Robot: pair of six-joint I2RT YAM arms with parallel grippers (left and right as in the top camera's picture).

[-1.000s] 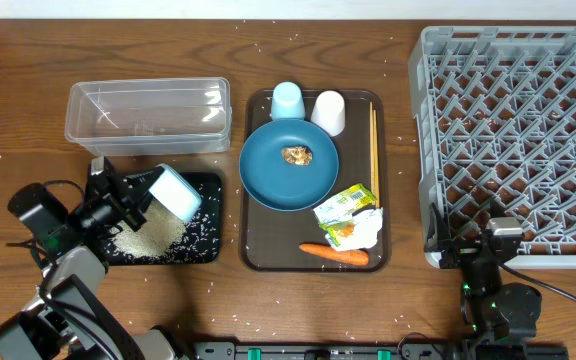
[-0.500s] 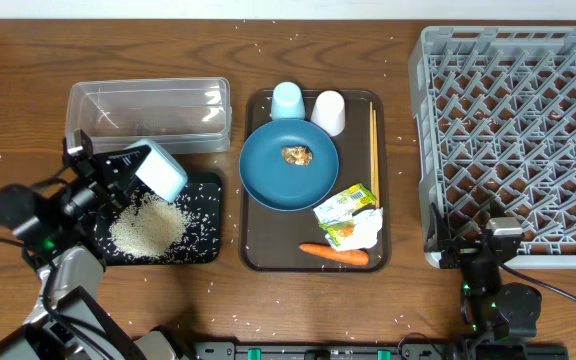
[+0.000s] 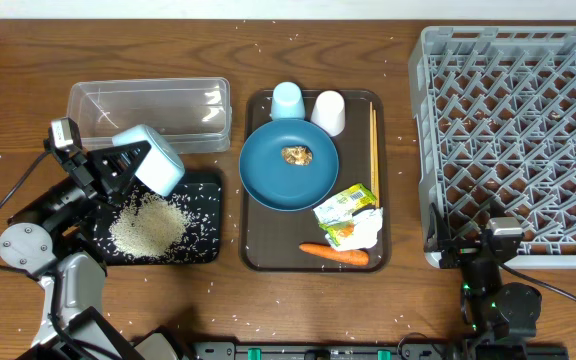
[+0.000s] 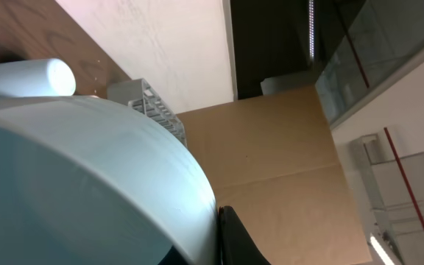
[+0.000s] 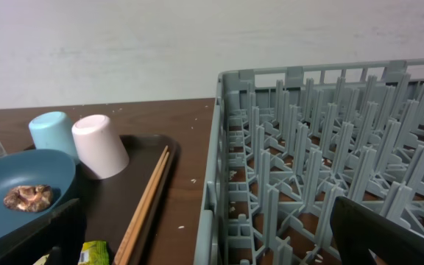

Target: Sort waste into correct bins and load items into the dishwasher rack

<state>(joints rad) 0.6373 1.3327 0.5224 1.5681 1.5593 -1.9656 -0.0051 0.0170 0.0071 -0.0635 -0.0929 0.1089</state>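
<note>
Your left gripper (image 3: 116, 170) is clamped on the bowl (image 3: 153, 158), tipped over the tray (image 3: 208, 250), likely to shed rice (image 3: 146, 222). Your right gripper (image 3: 473, 241) sits spread apart by the rack (image 3: 528, 120).

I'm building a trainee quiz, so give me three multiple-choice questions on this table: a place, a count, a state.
1. Where is the carrot? A. on the brown tray B. in the clear tub C. in the grey rack
2. How many cups stand on that tray? A. one B. two C. three
3. The left gripper is: A. open, empty B. shut on the light-blue bowl C. out of sight

Answers:
A: it lies beside the wrapper there.
B: one light-blue, one white.
B: it clamps the tilted bowl.
</note>
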